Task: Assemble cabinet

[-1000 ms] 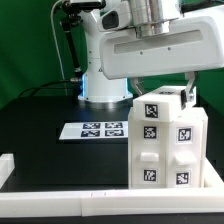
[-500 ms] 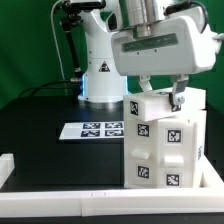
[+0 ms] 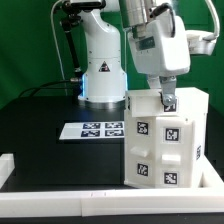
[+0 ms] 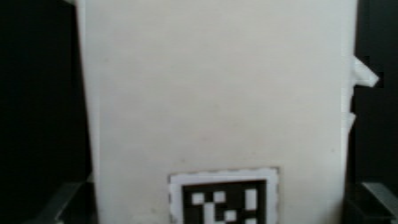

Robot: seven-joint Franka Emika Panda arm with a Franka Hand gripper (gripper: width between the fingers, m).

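While the pincer (image 3: 168,100) grips the cabinet (image 3: 165,140) by its top on the counter (image 3: 40,120), repositioning seems underway; next, steady placement.

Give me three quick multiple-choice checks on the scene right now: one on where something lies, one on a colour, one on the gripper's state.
1. Where does the marker board lie?
A. On the black table, at the exterior view's left of the cabinet
B. On top of the cabinet
C. Held in the gripper

2. What colour is the table?
A. White
B. Black
C. Green

3. How does the gripper stand?
A. High above the table, far from every part
C. Down at the cabinet's top
B. Flat on the marker board

Answers:
1 A, the board lies flat beside the cabinet.
2 B, the surface is plainly black.
3 C, a finger reaches down to the cabinet's top face.
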